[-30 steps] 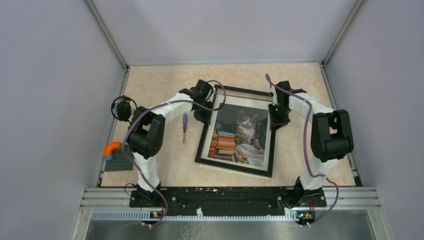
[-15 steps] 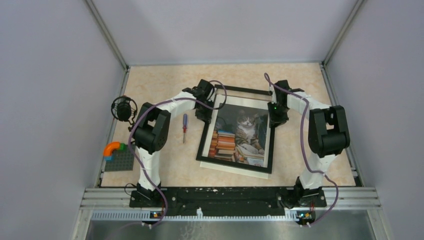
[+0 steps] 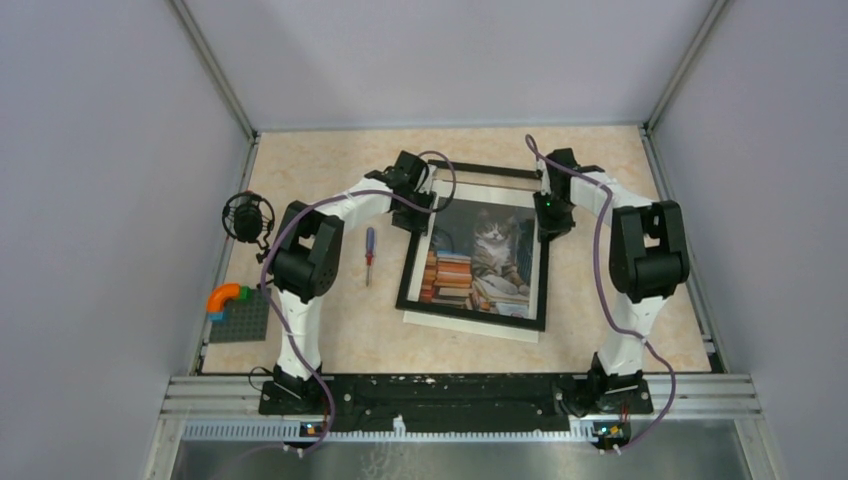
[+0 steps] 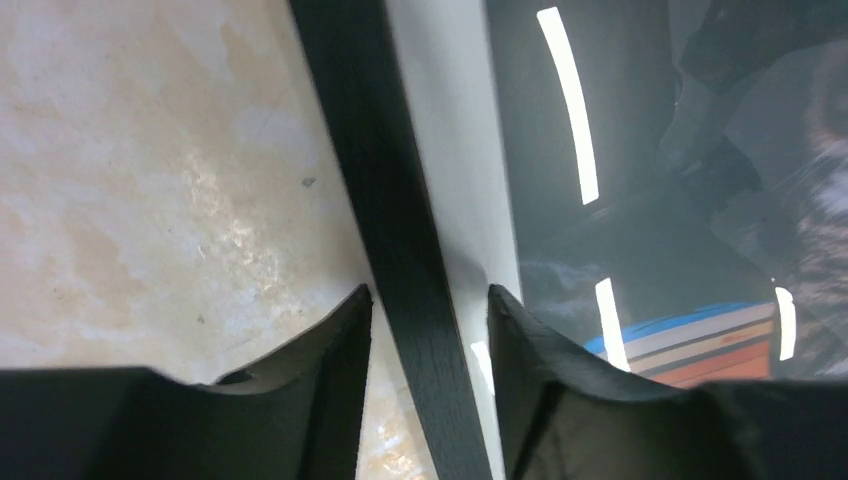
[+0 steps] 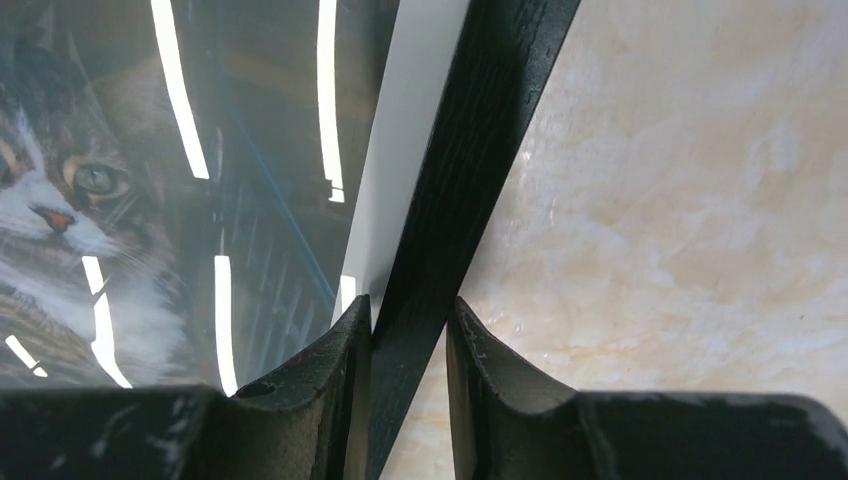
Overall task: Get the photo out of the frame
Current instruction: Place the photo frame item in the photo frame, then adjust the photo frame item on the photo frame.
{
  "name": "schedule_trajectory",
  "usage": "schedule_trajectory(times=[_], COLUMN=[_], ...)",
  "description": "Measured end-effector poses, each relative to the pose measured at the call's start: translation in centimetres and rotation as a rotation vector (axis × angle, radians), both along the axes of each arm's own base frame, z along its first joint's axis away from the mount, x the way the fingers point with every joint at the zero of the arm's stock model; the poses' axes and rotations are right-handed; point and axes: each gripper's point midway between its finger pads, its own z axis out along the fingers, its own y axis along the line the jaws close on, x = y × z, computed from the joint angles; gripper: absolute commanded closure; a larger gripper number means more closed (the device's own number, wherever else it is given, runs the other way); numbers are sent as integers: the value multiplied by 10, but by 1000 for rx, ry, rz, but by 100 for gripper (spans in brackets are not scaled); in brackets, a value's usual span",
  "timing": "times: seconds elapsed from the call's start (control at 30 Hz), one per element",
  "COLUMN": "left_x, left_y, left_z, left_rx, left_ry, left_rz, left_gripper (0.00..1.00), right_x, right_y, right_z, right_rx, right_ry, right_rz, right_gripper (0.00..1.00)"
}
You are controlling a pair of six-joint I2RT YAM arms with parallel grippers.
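Note:
The black frame (image 3: pixel 404 272) lies mid-table with the cat photo (image 3: pixel 480 262) showing behind its glass. A white sheet edge (image 3: pixel 470 328) sticks out under its near rail. My left gripper (image 3: pixel 419 221) straddles the frame's left rail near the far end. In the left wrist view the rail (image 4: pixel 380 180) runs between the fingers of the gripper (image 4: pixel 430 295), with the photo's white margin (image 4: pixel 450 150) beside it. My right gripper (image 3: pixel 546 226) is shut on the right rail. In the right wrist view the rail (image 5: pixel 480 120) is pinched in the gripper (image 5: pixel 410 305), with the cat (image 5: pixel 90 190) at the left.
A blue-handled screwdriver (image 3: pixel 369 255) lies left of the frame. A black round device (image 3: pixel 247 216) stands at the left wall. A grey baseplate (image 3: pixel 240 322) with an orange arch (image 3: pixel 222 296) sits front left. Enclosure walls close in on three sides.
The frame has moved away from the arm bases and turned squarer to the table, held by both grippers. Both wrists shifted slightly toward the far side.

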Motion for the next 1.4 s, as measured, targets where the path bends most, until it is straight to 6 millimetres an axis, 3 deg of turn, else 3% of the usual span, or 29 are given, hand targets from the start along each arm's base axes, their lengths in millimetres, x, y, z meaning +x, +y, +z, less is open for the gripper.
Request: schedule_trajectory(times=[0.13, 0.17, 0.3, 0.5, 0.63, 0.83, 0.97, 1.13, 1.23, 1.4], left_x=[8, 7, -1, 2, 6, -4, -15, -46, -70, -135], left_y=[-4, -3, -1, 1, 6, 13, 7, 1, -13, -46], left_z=[5, 7, 25, 64, 68, 62, 71, 89, 95, 81], left_rx=[6, 9, -4, -65, -105, -143, -179, -230, -223, -181], left_ry=[-59, -69, -117, -220, -228, -202, -221, -299, -357, -411], left_rz=[-74, -92, -160, -207, -222, -239, -302, -482, -654, -1022], left_gripper=[3, 1, 1, 1, 1, 1, 1, 1, 1, 1], right_x=[15, 18, 22, 25, 38, 47, 55, 61, 65, 68], right_y=[2, 1, -1, 1, 6, 12, 20, 28, 33, 42], right_z=[2, 2, 2, -1, -2, -2, -2, -2, -1, -1], right_rx=[6, 5, 14, 36, 56, 75, 81, 78, 84, 92], right_ry=[-23, -32, -42, -34, -58, -84, -117, -143, -153, -161], right_rz=[37, 47, 80, 104, 125, 177, 233, 290, 313, 339], right_gripper=[54, 49, 44, 44, 49, 61, 62, 63, 63, 52])
